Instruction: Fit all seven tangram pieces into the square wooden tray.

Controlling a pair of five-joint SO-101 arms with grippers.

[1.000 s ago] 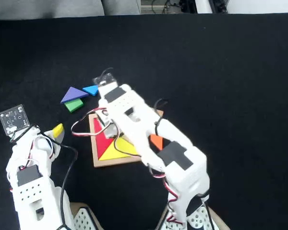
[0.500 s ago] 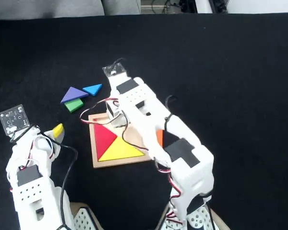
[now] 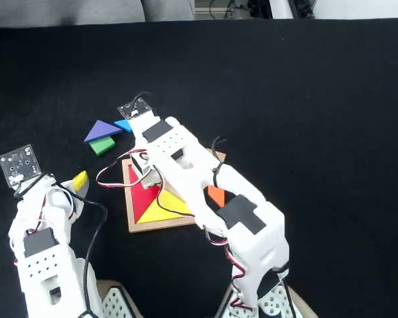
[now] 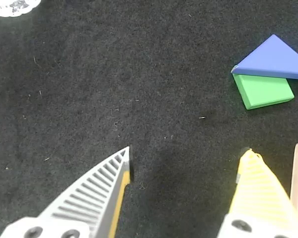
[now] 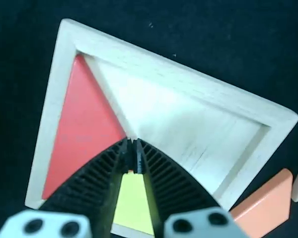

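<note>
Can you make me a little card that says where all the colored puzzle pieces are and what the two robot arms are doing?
Tray: square wooden tray, part of its floor bare
Inside tray: red triangle, yellow triangle
Next to tray: orange piece
Out on black cloth: purple triangle, green square, blue triangle, close together
Right gripper: over the tray, jaws shut, empty
Left gripper: over the cloth, jaws open, empty

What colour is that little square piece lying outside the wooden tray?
The square piece is green; the left wrist view shows it best.
</note>
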